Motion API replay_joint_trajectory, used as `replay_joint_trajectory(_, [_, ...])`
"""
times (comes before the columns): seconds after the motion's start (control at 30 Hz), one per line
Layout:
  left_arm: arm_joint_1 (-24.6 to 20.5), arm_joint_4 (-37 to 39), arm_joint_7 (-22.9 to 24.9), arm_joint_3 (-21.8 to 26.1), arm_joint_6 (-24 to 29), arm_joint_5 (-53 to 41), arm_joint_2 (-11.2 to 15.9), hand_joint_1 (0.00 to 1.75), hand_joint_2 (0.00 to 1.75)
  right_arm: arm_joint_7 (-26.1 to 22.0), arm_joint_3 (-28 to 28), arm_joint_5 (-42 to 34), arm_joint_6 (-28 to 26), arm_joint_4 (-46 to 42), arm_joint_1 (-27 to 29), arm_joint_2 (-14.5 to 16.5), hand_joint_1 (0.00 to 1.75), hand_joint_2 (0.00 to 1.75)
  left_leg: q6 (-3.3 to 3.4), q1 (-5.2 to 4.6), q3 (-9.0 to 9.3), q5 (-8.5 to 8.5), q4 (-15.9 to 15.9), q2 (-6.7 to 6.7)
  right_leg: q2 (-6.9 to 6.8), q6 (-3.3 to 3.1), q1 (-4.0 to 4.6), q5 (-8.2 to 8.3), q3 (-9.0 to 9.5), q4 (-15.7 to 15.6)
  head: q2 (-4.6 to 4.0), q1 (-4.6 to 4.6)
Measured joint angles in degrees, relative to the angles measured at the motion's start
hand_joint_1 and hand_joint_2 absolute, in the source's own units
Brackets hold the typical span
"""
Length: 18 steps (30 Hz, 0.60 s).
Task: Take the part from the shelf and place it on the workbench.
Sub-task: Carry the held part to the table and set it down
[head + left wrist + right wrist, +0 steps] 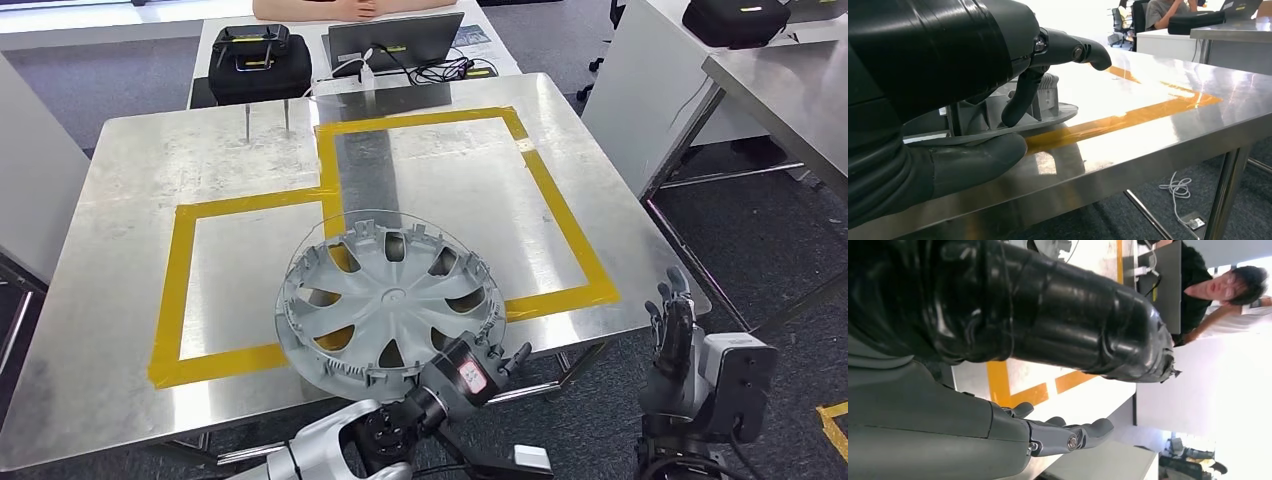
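Left hand (470, 372), nearest the head camera, at the workbench's near edge: thumb under and fingers (1020, 102) over the rim of the part, clamped on it.

Workbench (120, 190): steel top, marked with yellow tape (178, 290) in rectangular outlines.

Part (390, 300): grey wheel cover, lying on the workbench near its front edge, overlapping the tape line, rim pinched by the left hand.

Right hand (672, 325): beside the workbench's right corner, off the surface, fingers apart and upright, holding nothing.

Black case (258, 60) and laptop (395, 42): on the far table.
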Motion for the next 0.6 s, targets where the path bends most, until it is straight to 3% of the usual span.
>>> replay_joint_trajectory(0.6, [0.39, -0.61, 1.97, 0.59, 0.49, -1.01, 1.04, 1.75, 1.75, -1.05, -10.06, -3.9, 0.0, 1.01, 2.72, -0.26, 0.0, 0.0, 0.01, 0.0, 0.05, 0.02, 0.0, 0.01, 0.02, -0.04, 0.0, 0.06, -0.01, -0.01, 0.0, -0.03])
